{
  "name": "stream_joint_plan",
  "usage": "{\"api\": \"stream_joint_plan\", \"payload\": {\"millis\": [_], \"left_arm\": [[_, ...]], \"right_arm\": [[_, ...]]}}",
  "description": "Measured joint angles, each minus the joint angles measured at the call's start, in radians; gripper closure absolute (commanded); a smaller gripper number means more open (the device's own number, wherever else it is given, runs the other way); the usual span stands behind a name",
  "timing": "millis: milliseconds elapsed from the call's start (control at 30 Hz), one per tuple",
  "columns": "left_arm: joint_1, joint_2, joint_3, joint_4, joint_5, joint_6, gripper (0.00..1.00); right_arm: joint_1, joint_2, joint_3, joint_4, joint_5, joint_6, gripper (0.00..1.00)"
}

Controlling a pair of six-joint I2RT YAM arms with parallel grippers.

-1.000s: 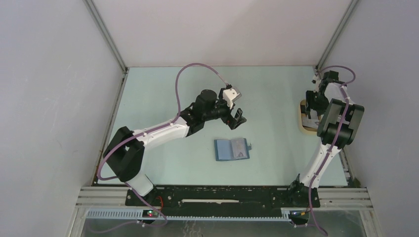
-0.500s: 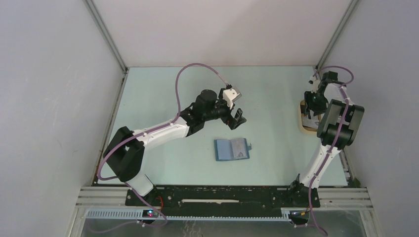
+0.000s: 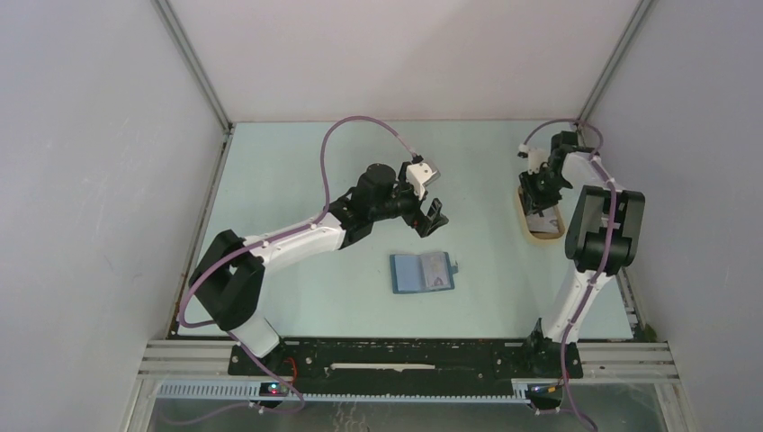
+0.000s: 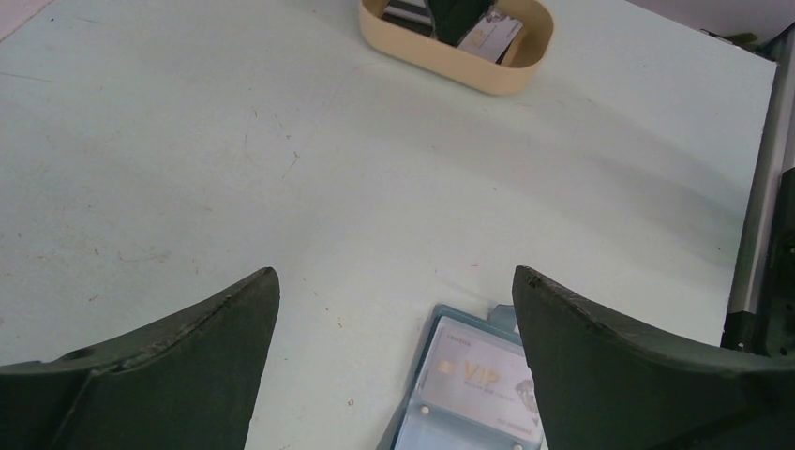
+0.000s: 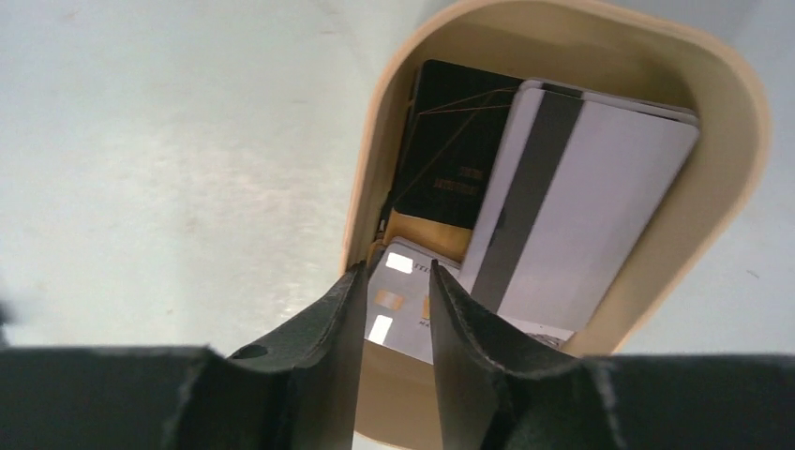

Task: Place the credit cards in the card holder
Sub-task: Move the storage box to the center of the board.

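the card holder (image 3: 423,272) lies open and flat in the middle of the pale green table (image 3: 297,180). a vip card (image 4: 473,378) with gold letters sits in one of its pockets. the left gripper (image 3: 432,219) hangs above the table just behind the holder and does not touch it. its fingers (image 4: 178,370) are spread wide with nothing between them. a purple cable (image 3: 346,124) loops up over that arm.

the other credit cards (image 4: 490,35) are well apart from the holder, off to the right, inside a beige oval tray (image 5: 367,197). the right gripper (image 5: 395,270) reaches down into one end of the tray. its fingers are close together, with only a thin gap left. a white chip card (image 5: 398,314) with small gold squares shows in that gap and under the tips. i cannot tell if the fingers pinch it or only stand over it. one finger (image 5: 323,328) is right next to the tray's wall.

the cards lie crowded together. a black card (image 5: 450,141) lies at the end away from the fingers. a small stack of whitish striped cards (image 5: 600,206), each with a dark band, lies slanted over the black card's edge and over part of the chip card. in the left wrist view the right gripper stands dark in the tray and hides some of the cards.
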State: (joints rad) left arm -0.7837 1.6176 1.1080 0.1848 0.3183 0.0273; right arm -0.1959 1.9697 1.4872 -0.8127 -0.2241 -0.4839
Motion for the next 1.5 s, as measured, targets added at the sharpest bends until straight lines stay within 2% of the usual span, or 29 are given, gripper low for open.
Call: {"api": "stream_joint_plan", "payload": {"millis": [367, 533, 700, 900, 1133, 1500], "left_arm": [[0.0, 0.0, 0.0, -0.008, 0.0, 0.001, 0.01], [0.0, 0.0, 0.0, -0.009, 0.0, 0.002, 0.01], [0.0, 0.005, 0.002, -0.009, 0.0, 0.005, 0.01], [0.0, 0.024, 0.002, -0.018, 0.0, 0.007, 0.01], [0.0, 0.032, 0.002, -0.032, 0.0, 0.008, 0.01], [0.0, 0.032, 0.002, -0.032, 0.0, 0.008, 0.0]], "right_arm": [[0.229, -0.001, -0.022, -0.111, -0.146, -0.117, 0.55], [0.226, -0.026, -0.022, -0.11, -0.168, -0.098, 0.5], [0.208, -0.073, -0.022, -0.044, -0.106, -0.025, 0.41], [0.258, -0.072, -0.022, 0.043, 0.068, 0.085, 0.31], [0.288, -0.025, -0.022, 0.085, 0.195, 0.163, 0.26], [0.288, 0.022, -0.005, 0.071, 0.233, 0.225, 0.25]]}}
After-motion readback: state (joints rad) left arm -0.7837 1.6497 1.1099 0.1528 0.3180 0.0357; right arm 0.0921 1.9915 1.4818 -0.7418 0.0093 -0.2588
